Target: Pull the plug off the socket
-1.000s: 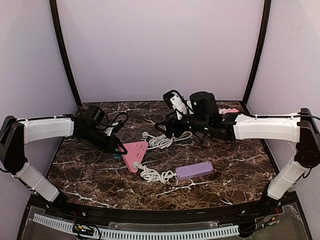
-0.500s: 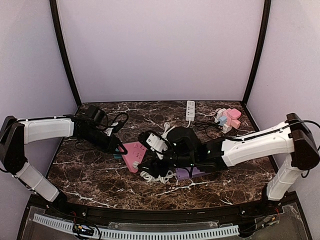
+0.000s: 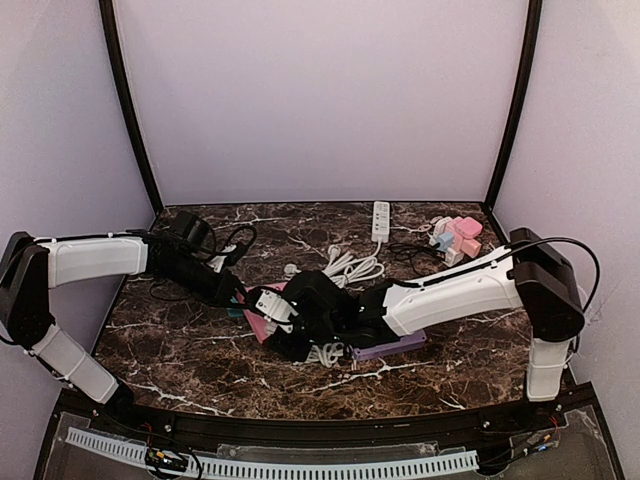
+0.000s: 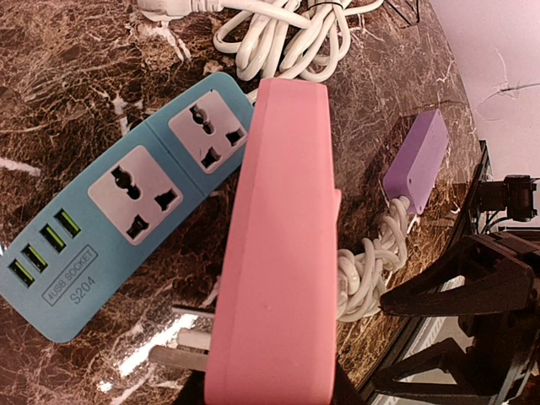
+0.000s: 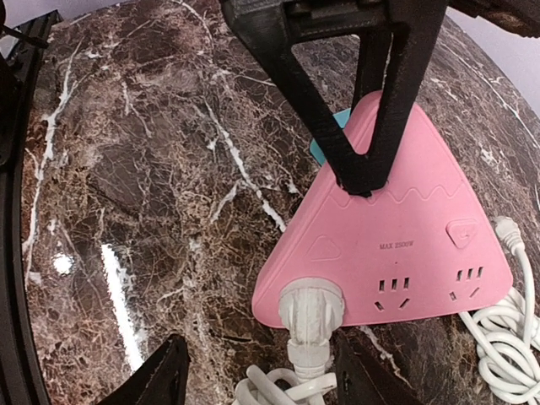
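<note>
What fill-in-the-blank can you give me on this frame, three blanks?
The white plug sits in the ____ socket block, which the left gripper clamps. The right gripper nears the plug with fingers ____, not closed. The blue USB strip shows ____ universal outlets.
Missing words: pink; open; two.

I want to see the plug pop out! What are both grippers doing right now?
The left gripper is closed on the pink socket.
The right gripper is open, reaching toward the white plug.
</note>
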Motion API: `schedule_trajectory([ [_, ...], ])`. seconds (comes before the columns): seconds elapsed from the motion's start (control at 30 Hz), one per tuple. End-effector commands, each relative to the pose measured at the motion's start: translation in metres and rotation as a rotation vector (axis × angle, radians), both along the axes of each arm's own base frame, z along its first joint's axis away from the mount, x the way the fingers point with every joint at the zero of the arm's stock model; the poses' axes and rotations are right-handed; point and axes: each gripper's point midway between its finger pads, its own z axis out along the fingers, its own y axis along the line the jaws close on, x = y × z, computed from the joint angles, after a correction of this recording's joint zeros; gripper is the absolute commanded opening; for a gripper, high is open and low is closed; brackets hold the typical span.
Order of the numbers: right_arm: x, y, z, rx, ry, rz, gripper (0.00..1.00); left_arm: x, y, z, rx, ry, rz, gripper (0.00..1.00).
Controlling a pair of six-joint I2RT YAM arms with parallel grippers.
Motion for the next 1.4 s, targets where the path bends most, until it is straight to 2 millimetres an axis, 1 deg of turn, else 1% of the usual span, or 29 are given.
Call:
schedule_trajectory([
  [0.0, 0.006, 0.002, -0.015, -0.083, -0.043, -0.01, 0.57, 0.002, 0.003, 0.002, 0.002, -0.027, 0.006, 0.13],
  [0.3, 0.015, 0.003, -0.033, -0.148, -0.076, -0.024, 0.49, 0.002, 0.003, 0.0, 0.002, -0.02, 0.005, 0.13],
  [0.37, 0.017, 0.005, -0.035, -0.161, -0.088, -0.024, 0.41, 0.002, 0.003, 0.0, 0.004, -0.019, 0.005, 0.13],
  [0.43, 0.02, 0.006, -0.035, -0.166, -0.099, -0.033, 0.3, 0.002, 0.003, 0.0, 0.004, -0.019, 0.004, 0.13],
  [0.47, 0.021, 0.006, -0.037, -0.17, -0.103, -0.037, 0.28, 0.002, 0.003, 0.0, 0.003, -0.019, 0.004, 0.13],
  [0.63, 0.023, 0.008, -0.041, -0.186, -0.107, -0.035, 0.29, 0.001, 0.003, -0.001, 0.003, -0.016, 0.003, 0.13],
  [0.97, 0.026, 0.002, -0.051, -0.223, -0.129, -0.046, 0.31, 0.001, 0.003, -0.001, 0.003, -0.017, 0.003, 0.13],
  [1.03, 0.027, 0.001, -0.052, -0.227, -0.131, -0.048, 0.31, 0.001, 0.003, -0.001, 0.004, -0.015, 0.002, 0.13],
  [1.13, 0.027, 0.004, -0.048, -0.215, -0.137, -0.042, 0.28, 0.001, 0.003, -0.001, 0.004, -0.018, 0.002, 0.13],
  [1.2, 0.028, 0.005, -0.047, -0.212, -0.141, -0.041, 0.24, 0.001, 0.003, -0.001, 0.004, -0.017, 0.001, 0.13],
  [1.27, 0.03, 0.006, -0.044, -0.207, -0.149, -0.048, 0.17, 0.001, 0.003, -0.001, 0.003, -0.019, 0.001, 0.13],
  [1.33, 0.031, 0.007, -0.043, -0.206, -0.156, -0.055, 0.08, 0.002, 0.003, -0.001, 0.004, -0.018, 0.002, 0.13],
  [1.37, 0.032, 0.006, -0.042, -0.204, -0.16, -0.06, 0.01, 0.001, 0.003, -0.001, 0.004, -0.017, 0.002, 0.13],
])
